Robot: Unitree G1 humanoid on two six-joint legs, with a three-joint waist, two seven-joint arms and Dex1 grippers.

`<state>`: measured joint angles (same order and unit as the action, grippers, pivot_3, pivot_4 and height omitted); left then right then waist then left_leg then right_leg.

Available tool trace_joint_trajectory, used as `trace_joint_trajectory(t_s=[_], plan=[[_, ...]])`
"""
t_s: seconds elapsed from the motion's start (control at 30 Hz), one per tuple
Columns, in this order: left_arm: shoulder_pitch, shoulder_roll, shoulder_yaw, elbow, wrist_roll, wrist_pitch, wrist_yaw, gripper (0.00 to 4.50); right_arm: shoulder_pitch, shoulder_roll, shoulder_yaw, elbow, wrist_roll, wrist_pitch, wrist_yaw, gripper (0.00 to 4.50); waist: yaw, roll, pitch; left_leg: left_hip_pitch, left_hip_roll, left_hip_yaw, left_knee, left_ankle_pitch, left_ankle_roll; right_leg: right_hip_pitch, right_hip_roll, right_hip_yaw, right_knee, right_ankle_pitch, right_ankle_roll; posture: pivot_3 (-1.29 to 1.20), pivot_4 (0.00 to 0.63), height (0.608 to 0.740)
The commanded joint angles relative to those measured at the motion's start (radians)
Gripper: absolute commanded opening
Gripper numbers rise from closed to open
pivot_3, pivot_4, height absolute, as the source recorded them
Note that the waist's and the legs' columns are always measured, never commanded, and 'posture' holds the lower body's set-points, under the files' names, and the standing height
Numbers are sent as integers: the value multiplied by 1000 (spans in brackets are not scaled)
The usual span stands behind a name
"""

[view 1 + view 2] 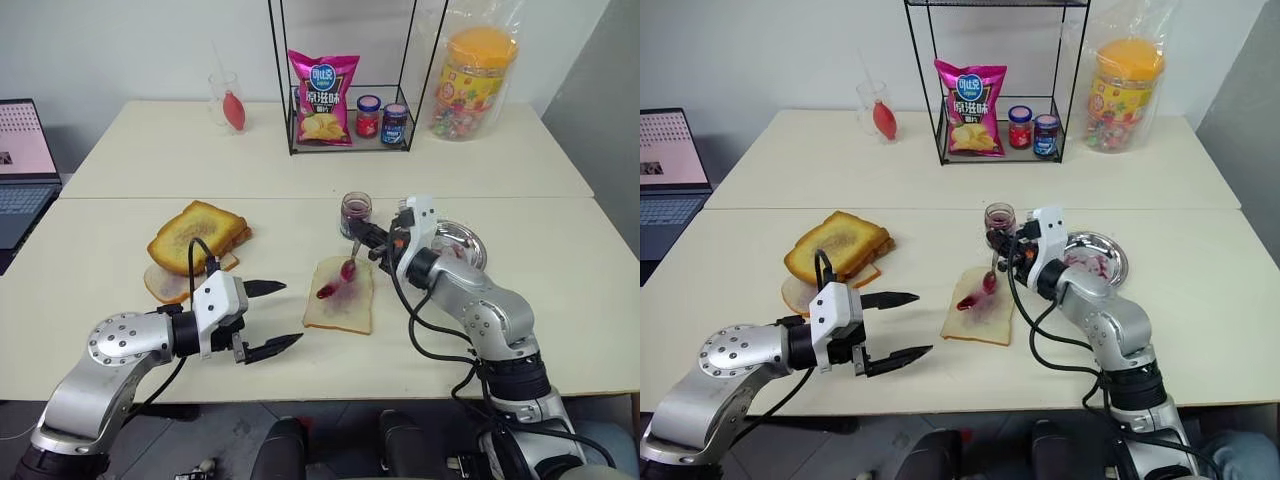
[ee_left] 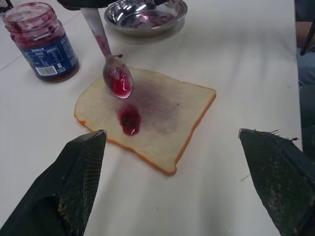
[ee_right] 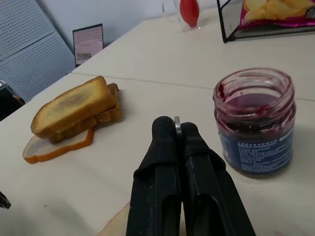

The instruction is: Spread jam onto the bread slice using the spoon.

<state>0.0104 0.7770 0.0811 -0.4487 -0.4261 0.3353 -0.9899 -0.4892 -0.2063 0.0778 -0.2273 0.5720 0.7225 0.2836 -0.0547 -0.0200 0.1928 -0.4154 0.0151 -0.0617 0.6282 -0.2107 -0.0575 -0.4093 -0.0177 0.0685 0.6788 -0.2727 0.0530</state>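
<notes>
We have the spoon (image 1: 352,262) clamped by its handle in our right gripper (image 1: 372,238), fingers pressed tight on the thin metal, as the right wrist view shows. The handle runs down and to the left from that grip, so the spoon's long axis slants from the far right toward the near left, with the bowl at the low end. The bowl carries a glossy load of jam and sits at the far edge of the bread slice (image 1: 340,297), which lies flat on the table (image 1: 520,160) between our two arms; whether the bowl touches the crumb or hangs just above it we cannot tell. A darker blob of jam (image 2: 129,119) lies just nearer on the slice, beside a faint purple smear. The open jam jar (image 1: 355,212) stands just beyond the slice. So, as we judge it, the spreading stroke should run from the bowl toward the near side, over the bare bread. Our left gripper (image 1: 267,317) is nearer the slice's left edge, fingers spread wide and empty, pointing at it.
</notes>
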Motion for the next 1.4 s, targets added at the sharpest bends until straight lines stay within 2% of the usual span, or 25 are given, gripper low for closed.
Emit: trace_joint_trajectory(t_s=[0.03,0.17,0.4,0.57,0.67,1.03,1.17,1.3,1.4], plan=[[-2,-11,21,18,11,-43,15,4500,-28,33,-97,-107,115,83,-42,56,-1,0,0,0,0,0,0,0,0,0,0,0,0,0,0,0,150,740],[0,-15,25,32,18,-63,20,4500,8,135,-144,-108,238,175,-111,56,-2,0,0,0,0,0,0,0,0,0,0,0,0,1,-1,0,150,740],[2,-15,19,28,18,-67,23,4500,46,265,-106,-15,209,157,-144,56,-3,0,0,0,1,0,0,0,0,0,1,0,1,0,-2,0,150,740],[3,-15,14,24,19,-67,23,4500,55,278,-112,106,153,98,-129,56,-3,0,0,0,1,0,0,0,0,0,1,0,1,0,-1,0,150,740],[1,-16,10,16,20,-63,27,4500,56,250,-173,156,154,81,-133,56,-3,0,0,0,1,0,0,0,0,0,1,0,1,0,-1,0,150,740],[-15,-20,-7,17,27,-63,25,4500,29,142,-283,131,192,108,-129,56,0,-1,0,1,0,0,1,0,0,1,0,0,0,1,1,0,150,740],[-21,-21,-9,20,28,-63,23,4500,20,142,-303,96,233,136,-150,56,0,-1,0,1,1,0,0,0,0,1,1,0,1,0,0,0,150,740],[-19,-21,-7,20,27,-64,22,4500,10,210,-316,1,385,231,-217,56,-2,-1,0,0,0,0,0,0,0,1,1,0,0,0,-1,0,150,740],[-18,-23,-7,21,27,-66,21,4500,19,255,-273,-14,399,258,-238,56,-3,-1,0,0,1,0,0,0,0,0,1,0,0,0,-1,0,150,740]])
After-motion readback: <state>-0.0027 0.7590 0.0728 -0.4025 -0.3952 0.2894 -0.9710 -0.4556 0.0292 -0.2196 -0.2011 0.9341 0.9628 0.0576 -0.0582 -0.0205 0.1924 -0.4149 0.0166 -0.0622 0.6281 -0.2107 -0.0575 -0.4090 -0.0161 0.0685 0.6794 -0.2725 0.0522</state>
